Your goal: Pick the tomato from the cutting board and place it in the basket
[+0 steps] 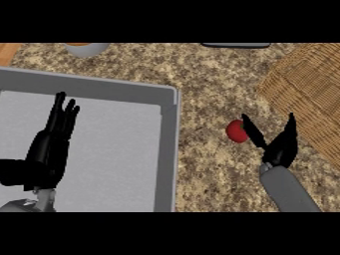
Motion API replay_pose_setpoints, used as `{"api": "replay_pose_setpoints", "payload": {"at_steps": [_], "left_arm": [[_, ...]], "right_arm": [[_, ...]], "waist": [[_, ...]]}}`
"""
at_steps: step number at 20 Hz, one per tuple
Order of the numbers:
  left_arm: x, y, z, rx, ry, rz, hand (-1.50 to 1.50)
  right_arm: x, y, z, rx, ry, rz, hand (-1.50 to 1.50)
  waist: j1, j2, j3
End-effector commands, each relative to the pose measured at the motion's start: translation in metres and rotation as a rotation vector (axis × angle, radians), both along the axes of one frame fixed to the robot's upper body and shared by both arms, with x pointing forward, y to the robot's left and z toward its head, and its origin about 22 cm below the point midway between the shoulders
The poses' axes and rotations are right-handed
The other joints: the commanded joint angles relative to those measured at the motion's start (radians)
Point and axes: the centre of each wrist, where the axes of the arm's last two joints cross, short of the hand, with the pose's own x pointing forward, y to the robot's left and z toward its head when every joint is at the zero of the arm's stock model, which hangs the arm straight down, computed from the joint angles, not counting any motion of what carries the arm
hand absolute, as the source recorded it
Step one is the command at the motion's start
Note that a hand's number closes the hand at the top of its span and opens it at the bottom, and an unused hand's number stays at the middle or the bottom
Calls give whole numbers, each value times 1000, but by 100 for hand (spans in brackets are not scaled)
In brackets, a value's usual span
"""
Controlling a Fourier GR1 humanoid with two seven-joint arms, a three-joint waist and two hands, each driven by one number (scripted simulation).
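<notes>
Two grey forearms rise from the lower edge of the head view; the left hand (46, 152) rests over the grey sink (169, 149), fingers straight and holding nothing; the right hand (275, 144) hovers above the speckled counter (202, 74), thumb and fingers spread apart in an open V, grasping nothing yet; the tomato (236, 131) lies on the bare counter, just beside the thumb tip on its left, between the sink's rim and the wicker basket (319, 94), which fills the right side of the view; no cutting board shows here; judged from this, the step in hand is the grasp, and it would go best if the hand shifted left until the tomato sat squarely between thumb and fingers before closing, since a round fruit nudged from one side is likely to roll toward the sink; the basket lies near, on the hand's other side
</notes>
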Motion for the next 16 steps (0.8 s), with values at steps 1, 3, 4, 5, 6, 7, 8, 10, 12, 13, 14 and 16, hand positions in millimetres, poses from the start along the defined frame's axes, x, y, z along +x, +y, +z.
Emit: {"api": "replay_pose_setpoints", "payload": {"at_steps": [1, 3, 4, 5, 6, 7, 8, 10, 12, 13, 14, 16], "left_arm": [[1, -3, 1, 7, -10, -9, 0], [1, -1, 0, -1, 2, -15, 0], [0, -4, -4, 10, 10, -17, 0], [-2, -8, -3, -12, 17, -34, 0], [3, -3, -1, 4, 1, -17, 0], [1, -7, -4, 0, 6, -21, 0], [5, -2, -4, 6, 14, -9, 0], [-1, -2, -11, 5, 23, -2, 0], [-1, 1, -12, -1, 22, -1, 0], [-3, -11, -13, -12, 26, -12, 0], [-3, -8, -15, -10, 24, 1, 0], [0, 0, -3, -20, 17, 12, 0]], "right_arm": [[-9, 4, -21, 45, 208, -16, -150], [7, 9, -9, 64, 256, 13, -150], [17, 20, 0, 85, 264, 33, -150], [24, 27, 6, 97, 285, 49, -150], [29, 29, 11, 97, 317, 56, -150], [45, 39, 28, 99, 309, 75, -150], [52, 43, 35, 98, 342, 78, -150], [65, 55, 48, 92, 397, 66, -150], [85, 68, 76, 86, 428, 58, -150], [86, 63, 76, 62, 500, 44, -150], [96, 64, 88, 34, 524, 24, -150], [101, 87, 98, 24, 601, 3, -150]], "waist": [[6, -2, 3], [16, -6, 4], [19, -6, 4], [26, -13, 6], [15, -14, 7], [23, -14, 8], [12, -13, 9], [14, -20, 11], [13, -23, 11], [-8, -28, 13], [-5, -29, 13], [-7, -31, 18]]}}
